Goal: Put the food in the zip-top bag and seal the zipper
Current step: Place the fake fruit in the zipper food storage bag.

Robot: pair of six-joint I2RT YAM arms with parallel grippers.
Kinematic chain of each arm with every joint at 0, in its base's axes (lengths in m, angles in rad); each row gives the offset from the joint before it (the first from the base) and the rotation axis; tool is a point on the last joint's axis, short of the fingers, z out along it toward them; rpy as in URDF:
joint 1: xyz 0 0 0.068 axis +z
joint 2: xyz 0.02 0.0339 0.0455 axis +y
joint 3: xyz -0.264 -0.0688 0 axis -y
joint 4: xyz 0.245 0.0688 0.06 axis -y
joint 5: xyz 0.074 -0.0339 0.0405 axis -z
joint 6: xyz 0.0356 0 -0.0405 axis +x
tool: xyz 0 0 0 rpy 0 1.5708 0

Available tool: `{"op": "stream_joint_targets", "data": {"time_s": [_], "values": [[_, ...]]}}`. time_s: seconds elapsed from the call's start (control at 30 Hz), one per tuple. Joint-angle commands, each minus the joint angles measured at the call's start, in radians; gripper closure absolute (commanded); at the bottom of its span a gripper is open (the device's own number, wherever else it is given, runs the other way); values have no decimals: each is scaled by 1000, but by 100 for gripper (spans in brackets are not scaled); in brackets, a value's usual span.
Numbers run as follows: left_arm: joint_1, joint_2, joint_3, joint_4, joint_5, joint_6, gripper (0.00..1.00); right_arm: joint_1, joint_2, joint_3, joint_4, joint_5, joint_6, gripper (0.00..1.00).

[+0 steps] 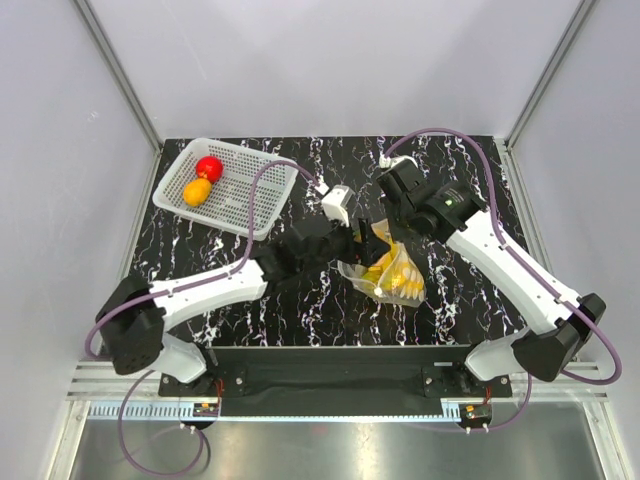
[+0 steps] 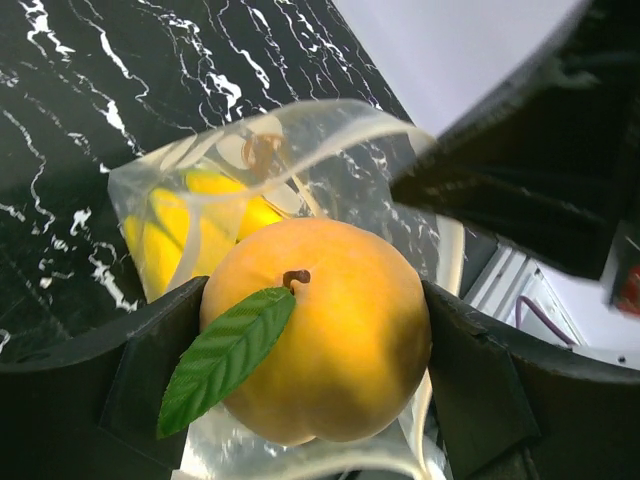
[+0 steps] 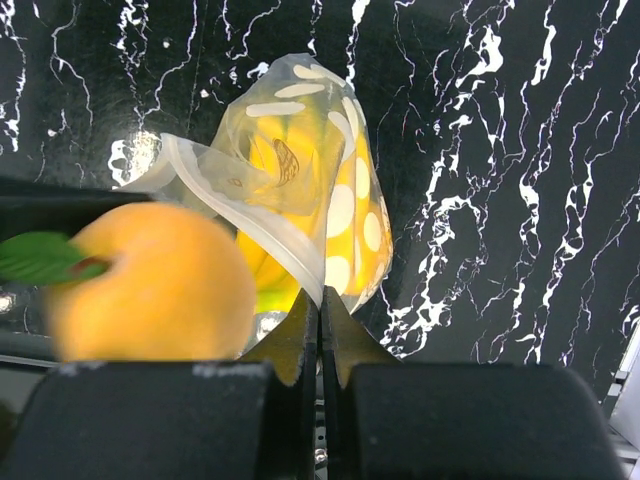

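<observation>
My left gripper (image 2: 315, 340) is shut on the yellow-pink fruit (image 2: 315, 325), which has a green leaf, and holds it at the open mouth of the zip-top bag (image 2: 330, 150). The fruit also shows in the right wrist view (image 3: 150, 285). My right gripper (image 3: 320, 305) is shut on the bag's mouth edge with the zipper (image 3: 250, 225) and holds it up. The bananas (image 3: 300, 190) lie inside the bag (image 3: 330, 150). In the top view the bag (image 1: 392, 272) lies mid-table, between the left gripper (image 1: 352, 238) and the right gripper (image 1: 385, 222). The red fruit (image 1: 209, 167) and orange fruit (image 1: 197, 191) lie in the basket.
A white perforated basket (image 1: 250, 190) stands at the back left of the black marbled table (image 1: 470, 300). Grey walls stand close on the left, right and back. The arm bases sit at the near edge.
</observation>
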Motion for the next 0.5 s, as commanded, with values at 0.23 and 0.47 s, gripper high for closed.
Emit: {"op": "stream_joint_targets", "data": {"time_s": [0.23,0.47], "values": [[-19,211,220,-51,-6,23,32,2,-56,63,-11,-9,21,100],[-22,199,201,-60,-27,17,1,0,-54,60,-14,-5,18,100]]}}
